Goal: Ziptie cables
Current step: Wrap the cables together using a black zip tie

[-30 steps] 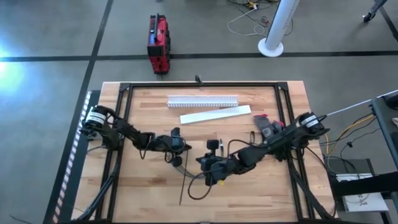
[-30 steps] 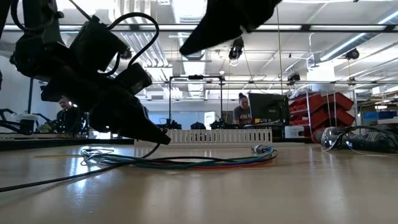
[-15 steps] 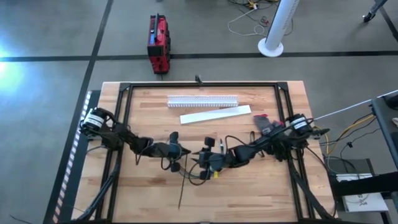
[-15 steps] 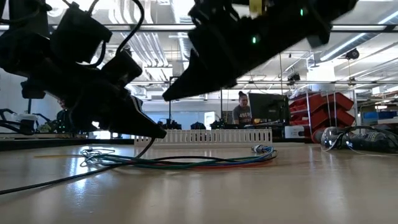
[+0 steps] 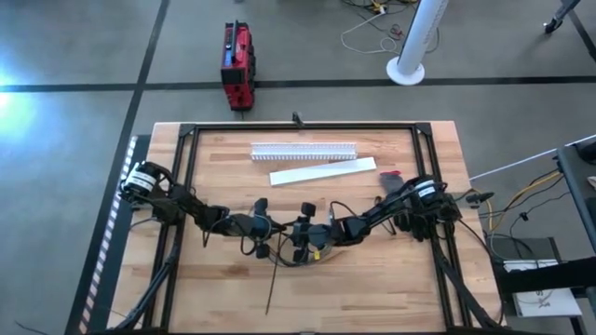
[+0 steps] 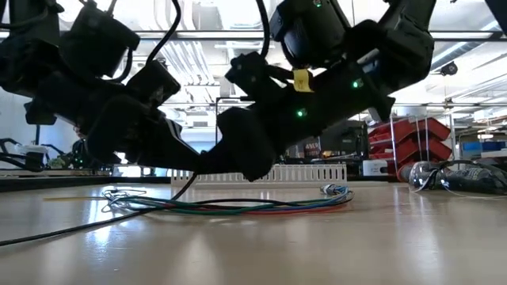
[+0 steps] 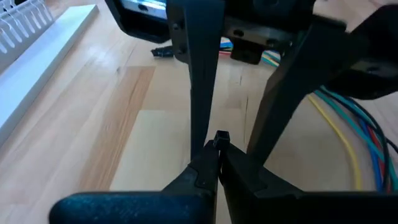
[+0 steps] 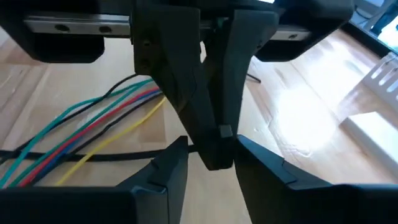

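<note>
Grippers nose to nose mid-table. Left gripper (image 7: 214, 163) pinched on zip tie (image 7: 220, 136) head; right gripper (image 8: 208, 163) fingers parted, straddling left's fingertips — blocks only head end of tie. Tie tail (image 5: 271, 287) trails toward front table edge. Coloured cable bundle (image 6: 238, 207) flat beside, lengthwise left-right. Slotted wire duct (image 5: 304, 150) and white cover (image 5: 322, 171) behind. No legible writing.

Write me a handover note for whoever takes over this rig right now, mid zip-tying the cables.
Left gripper: shut on the head of the zip tie, just above mid-table.
Right gripper: open, fingers either side of that head, not gripping.
The cables: loose coloured bundle flat on the table by both grippers.
Done: tie picked up.
Left: loop it round the bundle, thread, tighten.
</note>
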Controlling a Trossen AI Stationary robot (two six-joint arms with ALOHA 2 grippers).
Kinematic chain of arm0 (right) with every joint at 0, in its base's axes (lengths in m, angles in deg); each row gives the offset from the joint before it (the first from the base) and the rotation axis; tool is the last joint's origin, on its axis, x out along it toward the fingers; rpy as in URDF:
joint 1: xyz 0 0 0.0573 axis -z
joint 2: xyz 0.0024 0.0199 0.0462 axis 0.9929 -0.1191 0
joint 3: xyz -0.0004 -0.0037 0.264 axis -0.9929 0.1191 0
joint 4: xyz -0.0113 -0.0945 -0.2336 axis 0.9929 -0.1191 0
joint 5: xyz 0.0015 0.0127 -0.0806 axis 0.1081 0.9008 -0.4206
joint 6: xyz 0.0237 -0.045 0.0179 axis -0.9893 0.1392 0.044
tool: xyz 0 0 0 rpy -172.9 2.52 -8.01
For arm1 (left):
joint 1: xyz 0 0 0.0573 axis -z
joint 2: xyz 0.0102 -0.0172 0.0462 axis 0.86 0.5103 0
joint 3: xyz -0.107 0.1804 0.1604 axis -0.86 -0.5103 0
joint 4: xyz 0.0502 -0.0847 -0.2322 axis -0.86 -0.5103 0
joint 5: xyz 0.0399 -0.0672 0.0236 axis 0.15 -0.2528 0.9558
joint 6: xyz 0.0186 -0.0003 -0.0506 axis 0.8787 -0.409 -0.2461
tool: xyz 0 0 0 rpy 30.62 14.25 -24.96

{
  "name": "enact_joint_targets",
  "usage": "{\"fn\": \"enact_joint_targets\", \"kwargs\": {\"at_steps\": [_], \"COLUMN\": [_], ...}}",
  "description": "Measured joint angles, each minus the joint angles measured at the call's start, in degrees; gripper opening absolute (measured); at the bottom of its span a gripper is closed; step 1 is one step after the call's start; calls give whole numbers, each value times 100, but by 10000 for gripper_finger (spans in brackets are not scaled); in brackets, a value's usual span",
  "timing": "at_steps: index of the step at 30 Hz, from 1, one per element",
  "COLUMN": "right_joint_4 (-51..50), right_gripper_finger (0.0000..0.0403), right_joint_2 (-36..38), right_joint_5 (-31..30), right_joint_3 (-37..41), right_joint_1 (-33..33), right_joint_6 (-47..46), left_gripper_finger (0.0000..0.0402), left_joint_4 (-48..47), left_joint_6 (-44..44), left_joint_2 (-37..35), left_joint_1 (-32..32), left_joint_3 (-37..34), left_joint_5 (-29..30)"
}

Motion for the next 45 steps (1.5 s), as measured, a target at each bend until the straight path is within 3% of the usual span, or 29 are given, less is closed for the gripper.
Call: {"fn": "enact_joint_targets", "kwargs": {"at_steps": [24,45], "right_joint_4": [-218,-553], "right_gripper_finger": [5,0], "right_joint_2": [199,205], "right_joint_5": [242,248], "right_joint_3": [42,-26], "right_joint_1": [57,61], "right_joint_6": [-95,-141], "left_gripper_finger": [0,42], "left_joint_4": [-6,-189], "left_joint_6": [58,71], "left_joint_2": [13,7], "left_joint_1": [49,47], "left_joint_3": [-2,-2], "left_joint_5": [-22,13]}}
